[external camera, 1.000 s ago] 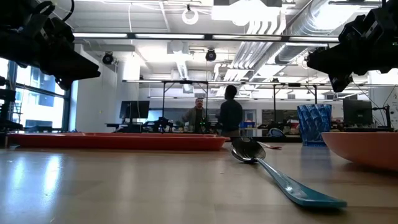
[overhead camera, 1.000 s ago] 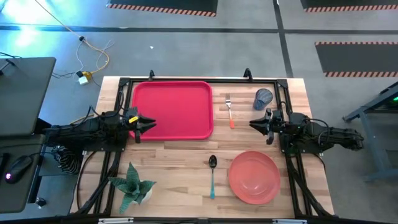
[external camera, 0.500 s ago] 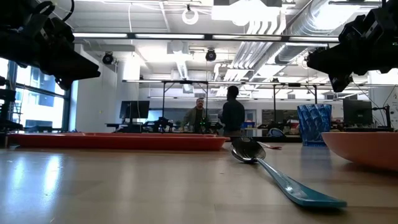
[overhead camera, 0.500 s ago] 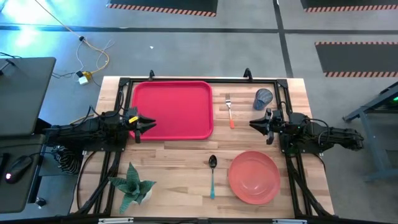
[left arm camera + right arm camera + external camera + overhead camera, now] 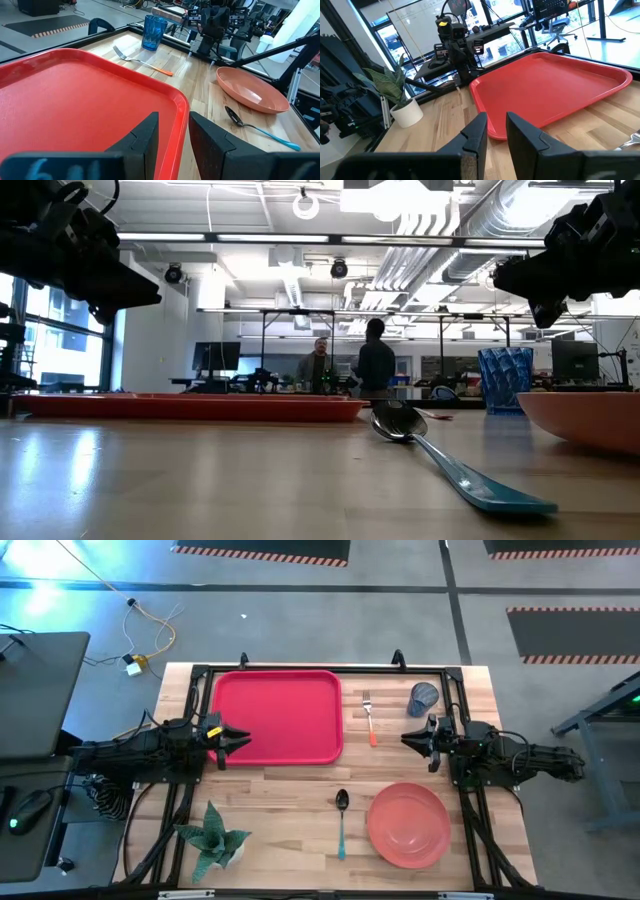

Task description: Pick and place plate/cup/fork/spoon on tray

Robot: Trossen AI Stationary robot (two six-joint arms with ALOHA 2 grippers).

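Tray (image 5: 277, 716) holds nothing I can see; it is red, raised rim. Left gripper (image 5: 240, 737) and right gripper (image 5: 407, 738) are slightly spread.

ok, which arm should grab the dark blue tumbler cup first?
Right, probably. The right gripper hovers just in front of the dark blue tumbler cup, beside the orange-handled fork. The left gripper sits over the red rectangular tray's left edge, with the tray between it and the cup.

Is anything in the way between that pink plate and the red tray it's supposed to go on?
Nothing visible. Bare table lies between the plate and the tray; the spoon lies beside the plate, below that path.
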